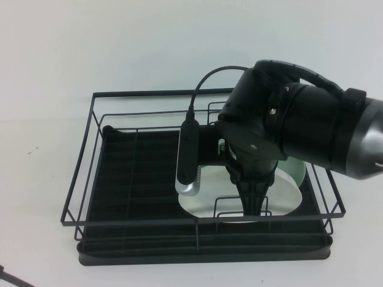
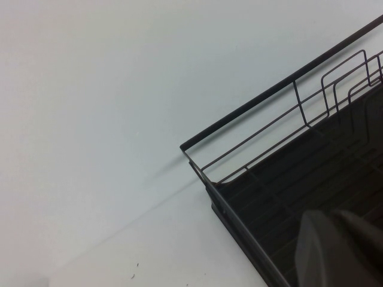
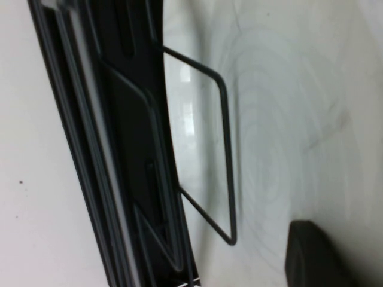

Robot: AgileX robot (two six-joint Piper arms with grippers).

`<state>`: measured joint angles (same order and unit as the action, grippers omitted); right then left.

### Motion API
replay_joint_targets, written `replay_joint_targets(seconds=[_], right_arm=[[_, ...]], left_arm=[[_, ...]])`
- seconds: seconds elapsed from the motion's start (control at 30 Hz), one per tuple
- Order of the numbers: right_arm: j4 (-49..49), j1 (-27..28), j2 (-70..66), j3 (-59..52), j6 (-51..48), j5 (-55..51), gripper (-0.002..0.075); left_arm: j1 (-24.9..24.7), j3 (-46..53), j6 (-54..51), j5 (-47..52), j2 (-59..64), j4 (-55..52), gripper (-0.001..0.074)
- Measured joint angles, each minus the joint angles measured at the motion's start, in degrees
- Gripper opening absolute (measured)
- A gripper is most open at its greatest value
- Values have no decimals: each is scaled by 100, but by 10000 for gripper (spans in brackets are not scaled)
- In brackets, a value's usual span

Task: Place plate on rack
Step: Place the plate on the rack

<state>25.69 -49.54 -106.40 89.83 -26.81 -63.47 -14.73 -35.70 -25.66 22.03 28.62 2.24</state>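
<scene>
The black wire rack (image 1: 90, 173) with its ribbed tray base stands in the middle of the table. The pale white plate (image 1: 206, 203) lies tilted in the rack's right front part, behind an upright wire loop (image 3: 224, 149). My right gripper (image 1: 254, 206) points down at the plate's front edge. In the right wrist view one dark finger (image 3: 314, 257) lies against the plate's face (image 3: 281, 119), and the other finger is hidden. My left gripper (image 2: 338, 251) is shut and empty, high off the front left corner of the rack (image 2: 197, 149); it is out of the high view.
A pale green band (image 1: 297, 173) shows at the plate's right edge; I cannot tell whether it is a second plate. A silver-and-black camera bar (image 1: 188, 161) hangs beside the right wrist. White table surrounds the rack (image 1: 48, 89).
</scene>
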Motion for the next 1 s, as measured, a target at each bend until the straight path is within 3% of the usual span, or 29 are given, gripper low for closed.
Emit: replay_joint_targets(seconds=[0.33, 0.67, 1.0], right_arm=[[15, 0, -27, 0, 163, 12, 173], [369, 13, -54, 0, 1126, -184, 334], [983, 13, -77, 0, 1995, -442, 348]], left_arm=[[0, 0, 0, 63, 0, -11, 1], [0, 0, 0, 63, 0, -11, 1], [0, 0, 0, 63, 0, -11, 1]])
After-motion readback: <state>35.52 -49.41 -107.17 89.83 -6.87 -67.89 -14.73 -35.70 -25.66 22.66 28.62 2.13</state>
